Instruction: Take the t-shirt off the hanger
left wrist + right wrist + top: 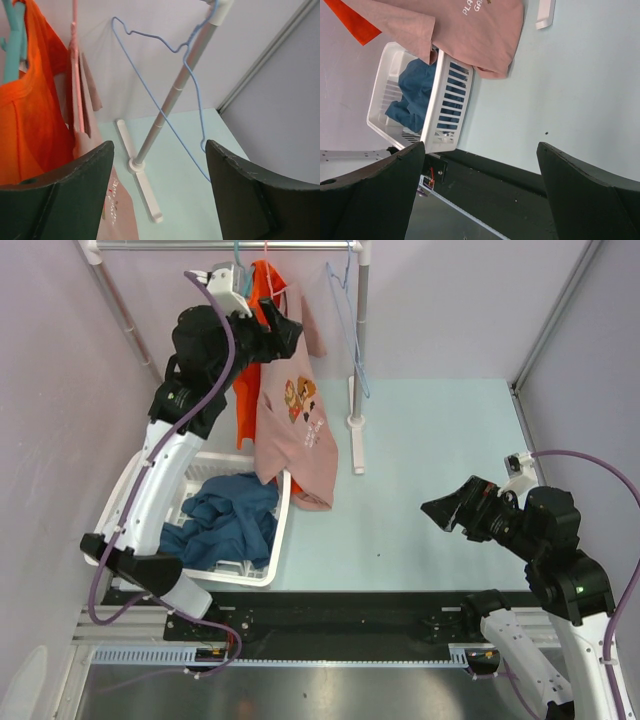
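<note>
So, what's in the basket (283, 525)?
Blue clothes (228, 518). The pink t-shirt (297, 435) hangs just beside the left gripper (285, 328), hem over the basket rim. Both it and the right gripper (435, 510) gape, empty.

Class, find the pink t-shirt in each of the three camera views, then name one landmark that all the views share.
Top external: the pink t-shirt hangs from the rail, upper left of centre.
Left wrist: it runs down the left side, behind the left finger.
Right wrist: it lies along the top edge, centre.
Shared landmark: the rack's white foot.
</note>
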`<state>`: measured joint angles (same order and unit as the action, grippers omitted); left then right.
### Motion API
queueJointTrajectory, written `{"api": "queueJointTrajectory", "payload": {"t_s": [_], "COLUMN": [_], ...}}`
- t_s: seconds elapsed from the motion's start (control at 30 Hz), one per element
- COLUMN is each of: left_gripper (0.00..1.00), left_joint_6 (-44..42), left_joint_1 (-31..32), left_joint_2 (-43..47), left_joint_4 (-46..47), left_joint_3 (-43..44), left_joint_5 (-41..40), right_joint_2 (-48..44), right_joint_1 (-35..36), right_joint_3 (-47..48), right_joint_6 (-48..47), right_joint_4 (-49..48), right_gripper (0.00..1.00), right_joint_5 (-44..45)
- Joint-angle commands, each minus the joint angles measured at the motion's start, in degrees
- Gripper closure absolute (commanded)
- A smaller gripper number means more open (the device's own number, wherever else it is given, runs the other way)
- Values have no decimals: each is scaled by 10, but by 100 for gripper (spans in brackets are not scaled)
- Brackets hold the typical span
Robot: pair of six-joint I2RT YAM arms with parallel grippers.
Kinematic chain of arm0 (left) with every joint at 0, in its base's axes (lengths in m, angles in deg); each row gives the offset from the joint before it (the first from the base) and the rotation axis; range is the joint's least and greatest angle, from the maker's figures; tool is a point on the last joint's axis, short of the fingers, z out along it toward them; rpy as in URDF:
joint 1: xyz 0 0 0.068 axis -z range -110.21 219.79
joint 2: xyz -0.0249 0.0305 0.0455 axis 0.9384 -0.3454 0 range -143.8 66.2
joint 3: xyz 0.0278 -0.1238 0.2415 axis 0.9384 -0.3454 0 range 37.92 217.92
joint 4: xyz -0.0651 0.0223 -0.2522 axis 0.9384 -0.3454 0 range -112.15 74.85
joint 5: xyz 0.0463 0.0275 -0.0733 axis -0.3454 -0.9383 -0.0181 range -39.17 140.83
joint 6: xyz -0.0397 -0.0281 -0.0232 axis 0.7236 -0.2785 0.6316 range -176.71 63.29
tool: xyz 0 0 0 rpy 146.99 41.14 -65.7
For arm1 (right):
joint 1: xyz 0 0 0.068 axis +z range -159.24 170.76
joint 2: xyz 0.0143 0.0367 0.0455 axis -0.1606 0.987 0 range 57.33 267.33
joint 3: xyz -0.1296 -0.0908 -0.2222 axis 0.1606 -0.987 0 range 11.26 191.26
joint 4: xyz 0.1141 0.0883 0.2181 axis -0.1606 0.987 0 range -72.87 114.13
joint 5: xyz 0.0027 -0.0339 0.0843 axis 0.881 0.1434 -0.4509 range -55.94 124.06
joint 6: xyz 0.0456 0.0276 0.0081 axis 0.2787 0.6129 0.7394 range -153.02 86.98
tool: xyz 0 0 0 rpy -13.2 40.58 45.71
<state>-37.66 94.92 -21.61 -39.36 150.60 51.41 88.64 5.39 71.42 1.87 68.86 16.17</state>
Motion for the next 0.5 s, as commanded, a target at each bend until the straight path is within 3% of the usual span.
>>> {"api": "queueJointTrajectory", "payload": {"t_s": [0.0, 0.47], "left_gripper": [22, 35], "left_joint_6": [13, -17], "left_joint_1": [-23, -43], "left_joint_2": [-26, -131], "left_joint_4": [-20, -52], "left_joint_3": [67, 89], "left_joint_5": [-28, -35], "right_joint_2": [3, -5], "right_joint_1": [-1, 0], "right_joint_3": [27, 31], "right_joint_6": [-10, -7], "right_joint_4": [-1, 9], "right_gripper": [0, 0], "right_joint_5": [-8, -8]}}
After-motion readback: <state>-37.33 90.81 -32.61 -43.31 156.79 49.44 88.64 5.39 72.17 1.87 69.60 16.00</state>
